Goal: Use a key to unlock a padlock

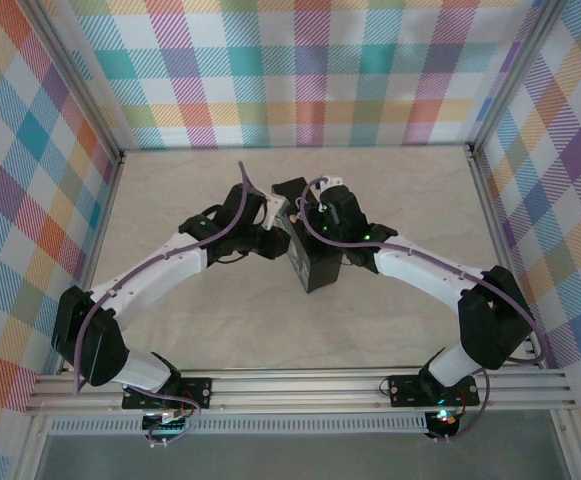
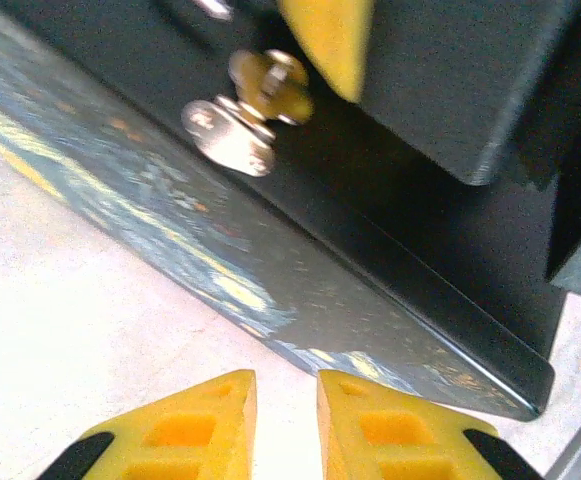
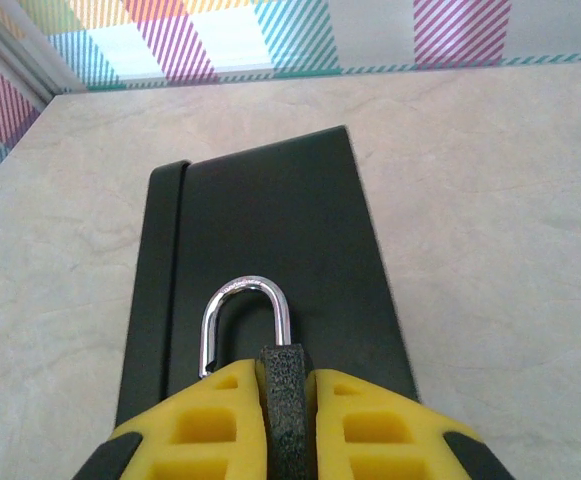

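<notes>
Your right gripper (image 3: 283, 385) is closed on the padlock (image 3: 281, 360). The dark body is pinched between the two yellow tips, and the shackle (image 3: 248, 285) stands up out of them, above the black box (image 3: 270, 200) on the table (image 3: 490, 220). One leg of the shackle goes into the body. The other leg ends free outside the body, so the padlock is open.

Your left gripper (image 2: 287, 400) is almost closed, with only a narrow slit between the tips, and it holds nothing. It sits beside the box. The key (image 2: 232, 135) is well apart from it, up near a right finger (image 2: 325, 35). The key is blurred, and there seem to be two metal pieces together. Whether one of them sits in the keyhole, you cannot tell.

The dangers, as I judge them:
- **Slit too narrow:** it looks too narrow for the key head. If you approach without opening, you will push the key and not catch it.
- **Slipping key:** the key is small and flat, so a grip on its edge can slip when you turn.
- **Twisting padlock:** turning also twists the padlock, and it can rotate or slide out of the right tips.
- **Box edge:** mind the edge of the box on the way.
</notes>
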